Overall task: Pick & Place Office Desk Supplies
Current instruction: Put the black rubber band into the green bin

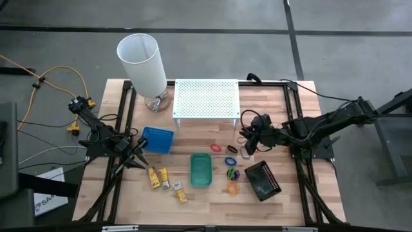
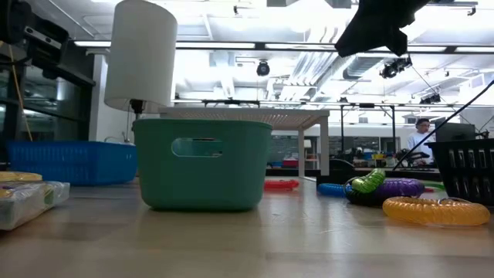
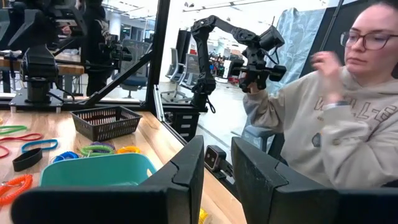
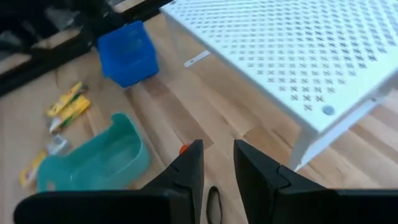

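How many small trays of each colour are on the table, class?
Blue tray: 1
Green tray: 1
Black tray: 1
Total: 3

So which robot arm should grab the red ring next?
Probably the right. The right gripper, fingers apart, hovers just beside the red ring near the white shelf. The left gripper waits across the table by the blue tray, with the green tray in between.
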Motion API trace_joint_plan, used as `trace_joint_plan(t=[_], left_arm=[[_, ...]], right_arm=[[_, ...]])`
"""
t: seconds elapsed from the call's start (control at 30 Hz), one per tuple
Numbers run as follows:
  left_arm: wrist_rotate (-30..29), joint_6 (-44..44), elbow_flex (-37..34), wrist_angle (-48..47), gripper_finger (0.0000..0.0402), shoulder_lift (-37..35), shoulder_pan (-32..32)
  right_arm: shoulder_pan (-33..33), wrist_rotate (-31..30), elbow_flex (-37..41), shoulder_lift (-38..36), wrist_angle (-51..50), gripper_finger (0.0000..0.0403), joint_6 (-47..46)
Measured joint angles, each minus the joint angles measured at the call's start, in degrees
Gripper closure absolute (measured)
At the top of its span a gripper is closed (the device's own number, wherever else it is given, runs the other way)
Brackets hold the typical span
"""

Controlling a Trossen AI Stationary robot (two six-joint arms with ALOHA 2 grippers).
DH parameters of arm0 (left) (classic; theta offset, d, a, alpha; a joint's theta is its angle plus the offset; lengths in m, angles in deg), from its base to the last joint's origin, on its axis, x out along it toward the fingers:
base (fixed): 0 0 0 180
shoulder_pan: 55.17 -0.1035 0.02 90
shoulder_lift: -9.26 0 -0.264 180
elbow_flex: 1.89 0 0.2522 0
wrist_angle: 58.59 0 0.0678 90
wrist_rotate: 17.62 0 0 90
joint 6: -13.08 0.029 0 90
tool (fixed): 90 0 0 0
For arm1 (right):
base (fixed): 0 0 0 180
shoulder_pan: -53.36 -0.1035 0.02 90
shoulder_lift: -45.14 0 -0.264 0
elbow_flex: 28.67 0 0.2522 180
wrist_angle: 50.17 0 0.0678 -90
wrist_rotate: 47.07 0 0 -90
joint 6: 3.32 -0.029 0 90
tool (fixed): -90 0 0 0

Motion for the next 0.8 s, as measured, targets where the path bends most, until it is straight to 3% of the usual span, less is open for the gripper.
trace_joint_plan(t=[0.33,0.5,0.8], left_arm=[[0.0,0.0,0.0,0.0,0.0323,0.0,0.0],[0.0,0.0,0.0,0.0,0.0323,0.0,0.0],[0.0,0.0,0.0,0.0,0.0323,-0.02,0.0]], right_arm=[[0.35,12.96,0.0,0.0,0.06,0.0327,15.89],[0.35,13.23,0.0,0.38,0.13,0.0327,16.14],[0.35,15.38,-0.02,9.0,4.26,0.0327,22.76]])
